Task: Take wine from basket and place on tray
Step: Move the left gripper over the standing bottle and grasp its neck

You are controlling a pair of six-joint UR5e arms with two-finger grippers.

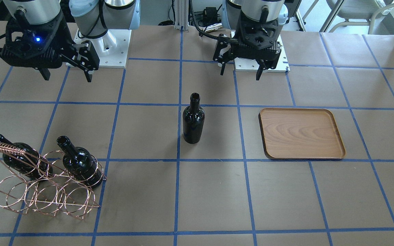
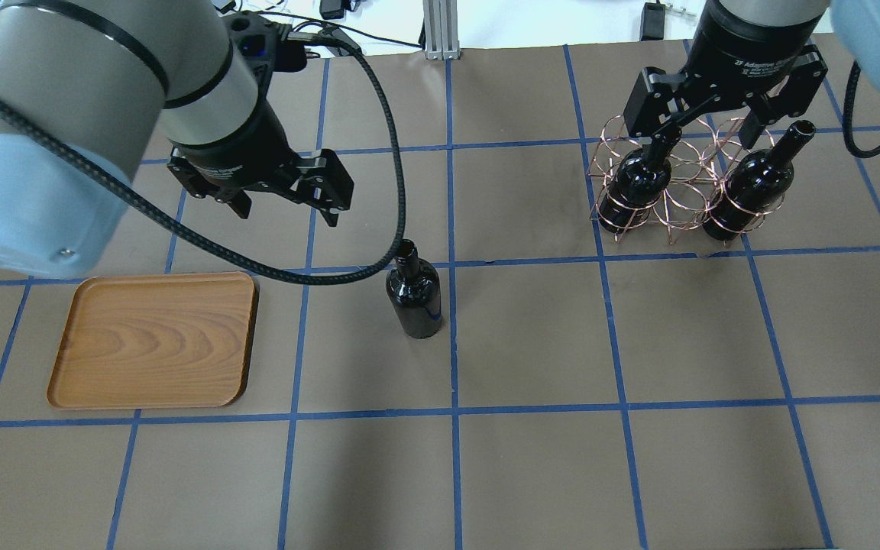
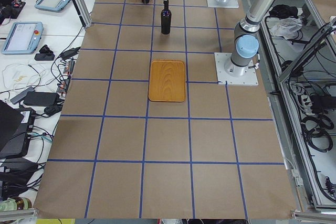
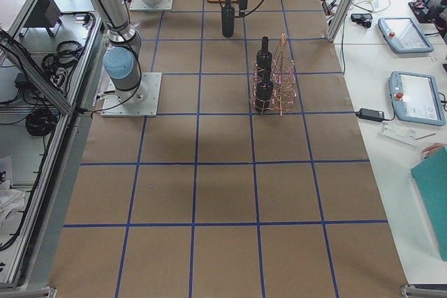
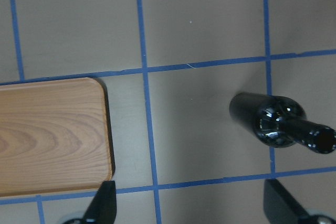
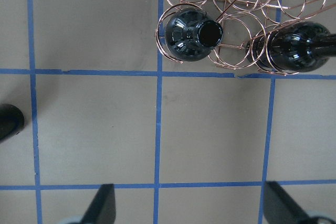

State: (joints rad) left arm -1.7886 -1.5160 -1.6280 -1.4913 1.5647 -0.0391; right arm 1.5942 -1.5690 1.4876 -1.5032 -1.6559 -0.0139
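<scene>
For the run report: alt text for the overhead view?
A black wine bottle stands upright mid-table, between an empty wooden tray at left and a copper wire basket holding two more bottles at right. The left gripper and right gripper hover open.

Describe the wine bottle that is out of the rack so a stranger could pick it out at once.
On the taped brown table, the wooden tray lies toward one end and the copper wire basket toward the other. The wine bottle stands between them, near the middle. Unlike the two bottles held in the basket's rings, it stands upright and alone on the paper.
</scene>
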